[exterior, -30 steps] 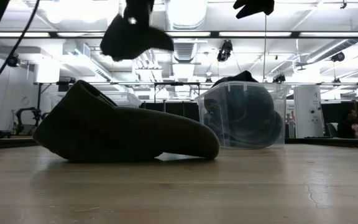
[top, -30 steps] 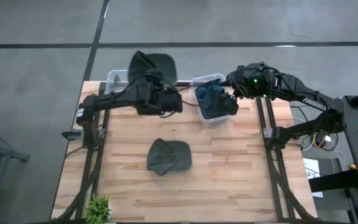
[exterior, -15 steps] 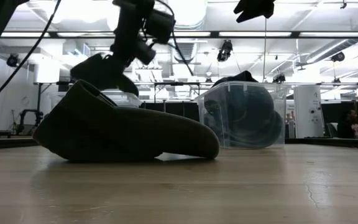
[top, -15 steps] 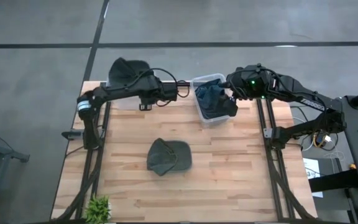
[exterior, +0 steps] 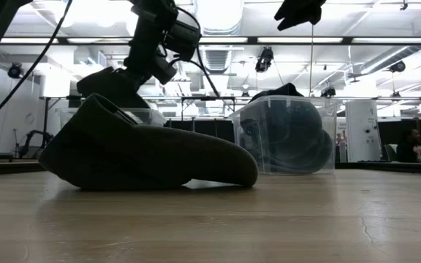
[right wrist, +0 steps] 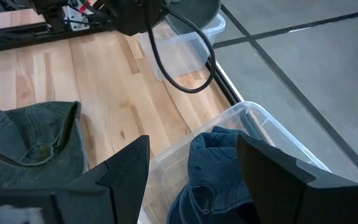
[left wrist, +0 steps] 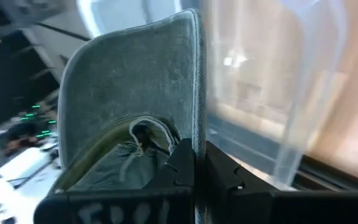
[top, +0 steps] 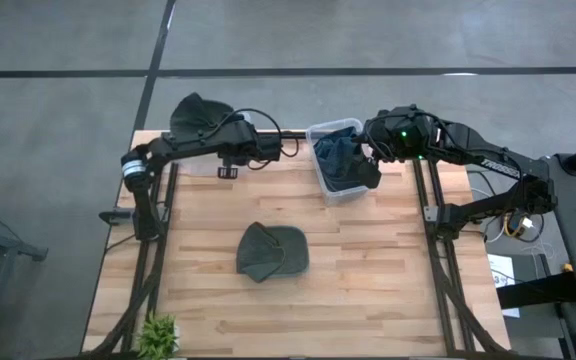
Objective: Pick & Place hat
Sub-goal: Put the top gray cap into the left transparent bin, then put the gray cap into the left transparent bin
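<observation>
Two hats matter here. One green hat is pinched in the closed jaws of the left gripper, held above a clear bin at the far left edge of the wooden surface. A second green hat lies loose near the middle of the surface. The right gripper hovers with jaws spread open over another clear bin holding blue hats, at the far edge, just right of the middle.
</observation>
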{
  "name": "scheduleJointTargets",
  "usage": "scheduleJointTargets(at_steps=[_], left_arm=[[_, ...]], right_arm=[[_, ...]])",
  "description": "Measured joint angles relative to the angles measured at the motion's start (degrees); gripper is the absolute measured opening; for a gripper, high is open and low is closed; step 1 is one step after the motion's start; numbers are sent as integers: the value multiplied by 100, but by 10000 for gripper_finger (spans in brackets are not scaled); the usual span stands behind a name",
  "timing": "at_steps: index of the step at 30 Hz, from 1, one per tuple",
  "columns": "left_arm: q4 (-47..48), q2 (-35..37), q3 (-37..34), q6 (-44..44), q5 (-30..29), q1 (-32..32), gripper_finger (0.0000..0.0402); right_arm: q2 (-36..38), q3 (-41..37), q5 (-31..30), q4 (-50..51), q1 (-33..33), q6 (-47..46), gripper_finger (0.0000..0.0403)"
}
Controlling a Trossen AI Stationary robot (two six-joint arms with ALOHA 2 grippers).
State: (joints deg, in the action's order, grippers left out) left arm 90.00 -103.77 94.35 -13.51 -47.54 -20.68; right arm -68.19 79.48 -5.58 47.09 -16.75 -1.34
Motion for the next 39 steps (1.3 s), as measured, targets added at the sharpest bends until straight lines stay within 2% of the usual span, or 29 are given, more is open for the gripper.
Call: scheduleJointTargets(at_steps=[5, 8, 14, 23, 29, 35, 39], left_arm=[[1, 0, 0, 44, 778, -103, 17], [-74, 0, 0, 157, 884, -140, 20], [-257, 0, 9, 310, 341, -162, 43], [-295, 0, 9, 371, 132, -159, 133], [9, 15, 63, 554, -611, -53, 152], [4, 194, 291, 820, 137, 240, 153], [3, 368, 571, 1129, 1115, 588, 153]], right_arm=[[1, 0, 2, 0, 0, -17, 233], [1, 0, 0, -2, 2, -15, 233], [7, 0, 0, -13, 0, -13, 233], [7, 0, 2, -9, 1, -15, 233], [7, 0, 2, -9, 0, -13, 233], [7, -2, 2, -9, 0, -8, 233], [7, -2, 2, -11, 0, -5, 233]])
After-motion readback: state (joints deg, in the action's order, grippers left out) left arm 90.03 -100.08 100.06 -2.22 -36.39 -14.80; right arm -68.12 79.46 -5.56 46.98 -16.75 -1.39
